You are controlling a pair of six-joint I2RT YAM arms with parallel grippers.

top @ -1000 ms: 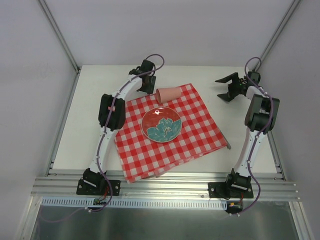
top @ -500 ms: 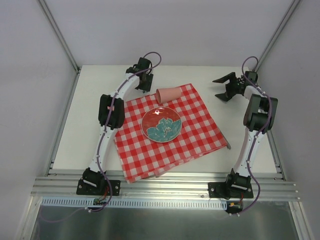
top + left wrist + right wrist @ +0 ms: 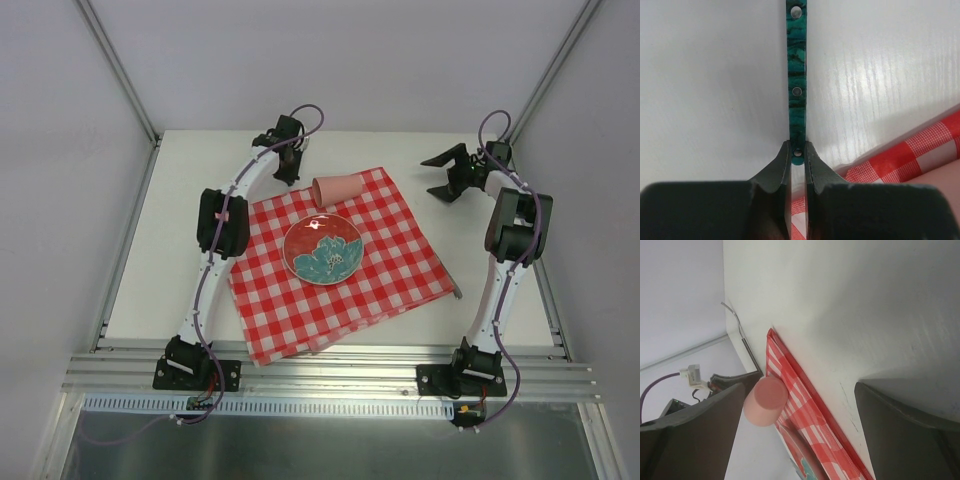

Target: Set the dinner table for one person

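The dinner table [image 3: 185,210] is an off-white top with a red-and-white checked cloth [image 3: 390,270] spread on it. A red plate with a teal flower pattern [image 3: 323,250] sits mid-cloth. A pink cup [image 3: 337,187] lies on its side at the cloth's far edge. My left gripper [image 3: 289,172] is down at the table just left of the cup. In the left wrist view it [image 3: 798,146] is shut on the near end of a thin green marbled utensil handle [image 3: 796,75] with rivets, lying on the bare table. My right gripper [image 3: 441,177] stands open over bare table at the far right, holding nothing.
A small grey tip [image 3: 456,293] sticks out at the cloth's right corner. Aluminium rails [image 3: 330,365] run along the near edge, and walls close in the sides and back. The right wrist view shows the cup [image 3: 767,400] and the cloth's edge [image 3: 805,410] past the open fingers.
My left gripper has shut on the green handle after shifting slightly toward the back. The right gripper has drifted a little left and back, still open.
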